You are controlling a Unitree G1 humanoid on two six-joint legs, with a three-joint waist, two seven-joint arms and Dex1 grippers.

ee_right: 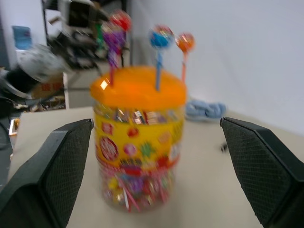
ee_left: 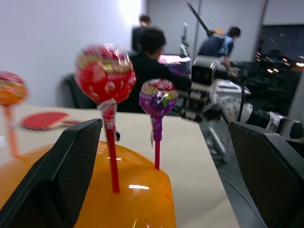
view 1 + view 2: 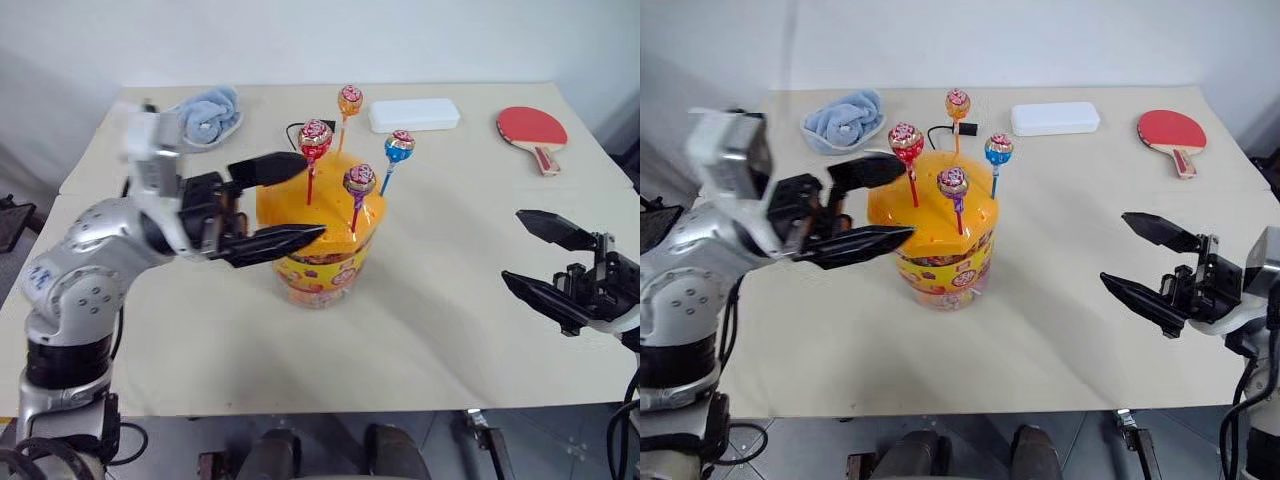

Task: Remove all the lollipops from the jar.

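Nothing had been taken out yet: all four lollipops stood upright with their sticks planted in the orange domed lid of the jar (image 3: 318,252), which sat near the middle of the tabletop (image 3: 440,300). The red lollipop (image 3: 315,138) stood at the left of the lid, the orange lollipop (image 3: 349,100) at the far side, the blue lollipop (image 3: 399,147) at the right, and the purple lollipop (image 3: 359,181) nearest the robot, towards the middle. No loose candy lay on the tabletop, so the count of work left was, by my reading, the whole four.

The left gripper (image 3: 290,205) was up at lid height on the jar's left, its jaws spread wide and empty, one finger over the far-left edge of the lid and the other across the near-left side. In the left wrist view the red lollipop and the purple one stood between the two fingers, the red closer, which suggested the red one as the likely first pick. Neither finger seemed to touch a stick.

The right gripper (image 3: 536,258) hovered well apart from the jar at the near right, jaws likewise wide and holding nothing, facing the jar.

A blue cloth (image 3: 207,115), a flat white box (image 3: 414,114) and a red paddle (image 3: 533,133) lay at the far side, clear of the work
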